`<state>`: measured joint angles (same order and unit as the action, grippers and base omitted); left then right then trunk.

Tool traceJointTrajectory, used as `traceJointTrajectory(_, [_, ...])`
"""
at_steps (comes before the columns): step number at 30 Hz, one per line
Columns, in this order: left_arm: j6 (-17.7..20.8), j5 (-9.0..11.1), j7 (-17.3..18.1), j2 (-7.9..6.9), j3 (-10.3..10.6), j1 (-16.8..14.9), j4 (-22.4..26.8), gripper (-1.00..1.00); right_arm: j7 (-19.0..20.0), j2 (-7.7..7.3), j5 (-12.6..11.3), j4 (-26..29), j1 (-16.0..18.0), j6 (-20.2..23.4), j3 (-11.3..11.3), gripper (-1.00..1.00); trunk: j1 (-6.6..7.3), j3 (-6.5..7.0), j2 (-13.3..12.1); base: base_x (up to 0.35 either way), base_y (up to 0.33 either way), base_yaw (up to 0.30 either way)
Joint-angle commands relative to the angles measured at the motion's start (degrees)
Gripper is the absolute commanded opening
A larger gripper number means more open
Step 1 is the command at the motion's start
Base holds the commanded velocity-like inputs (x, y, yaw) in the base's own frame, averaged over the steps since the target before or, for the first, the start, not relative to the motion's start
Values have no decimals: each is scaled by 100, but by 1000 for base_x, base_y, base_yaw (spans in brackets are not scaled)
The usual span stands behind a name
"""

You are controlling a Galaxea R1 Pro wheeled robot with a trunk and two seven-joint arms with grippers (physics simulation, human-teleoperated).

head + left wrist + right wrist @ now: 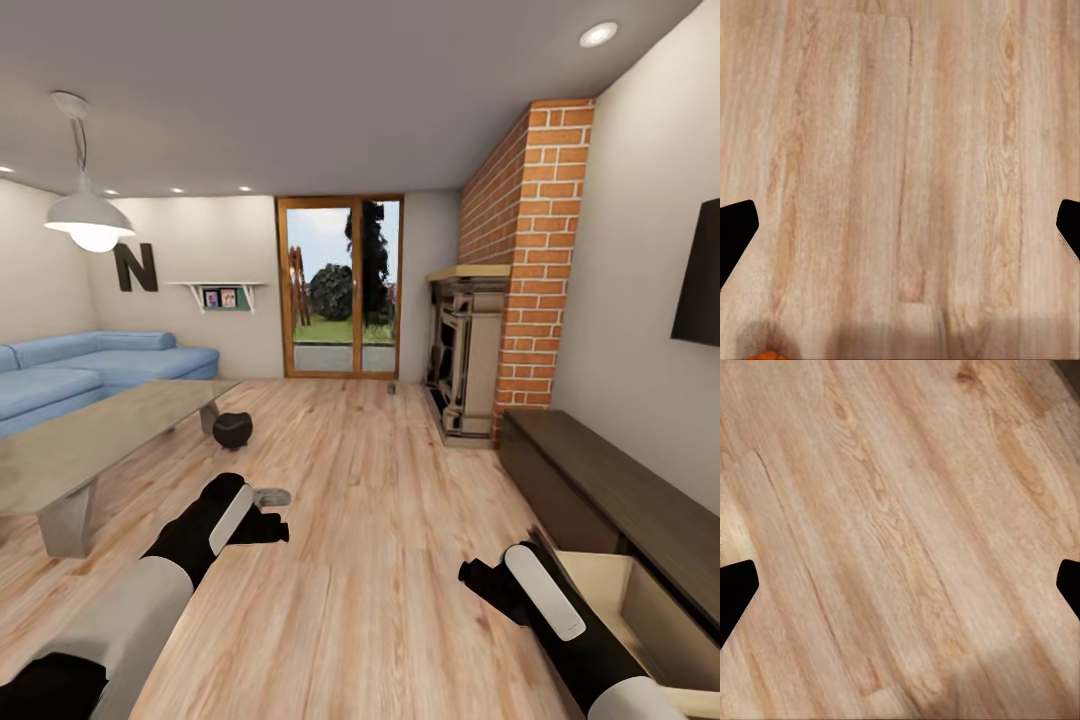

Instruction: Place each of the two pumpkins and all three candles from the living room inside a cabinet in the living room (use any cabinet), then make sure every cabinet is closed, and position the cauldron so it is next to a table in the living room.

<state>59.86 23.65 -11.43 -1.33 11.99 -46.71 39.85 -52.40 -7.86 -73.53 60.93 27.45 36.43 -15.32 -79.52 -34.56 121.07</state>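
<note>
1. Here, both arms hang over bare plank floor (380, 560): the left gripper (900, 225) and right gripper (900, 585) are each spread wide and hold nothing.
2. At lower right of the head view, a compartment of the dark cabinet (610, 490) stands open, its pale inside showing; left that way, the task would likely fail its closing step.
3. A sliver of orange, seemingly a pumpkin (766, 355), sits at the bottom edge of the left wrist view; so close to the arm, it could be nudged and roll.
4. The black cauldron (232, 430) rests on the floor just beside the long grey table (90, 450), left of centre.
5. Beyond: a blue sofa (90, 365) at left, a glass door (340, 290) in the centre, and a brick fireplace (520, 260) at right.
</note>
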Motion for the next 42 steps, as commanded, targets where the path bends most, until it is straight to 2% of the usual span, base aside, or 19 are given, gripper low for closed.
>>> traceJointTrajectory(1, [14,61,-52,-7,31,-5,6,100,-42,-2,-28,6,6,13,-15,100,-3,-8,3,309,-32,0])
traceJointTrajectory(42, [14,61,-52,-5,31,-4,10,100,-42,4,32,6,6,7,-67,100,-3,-9,3,309,-39,0])
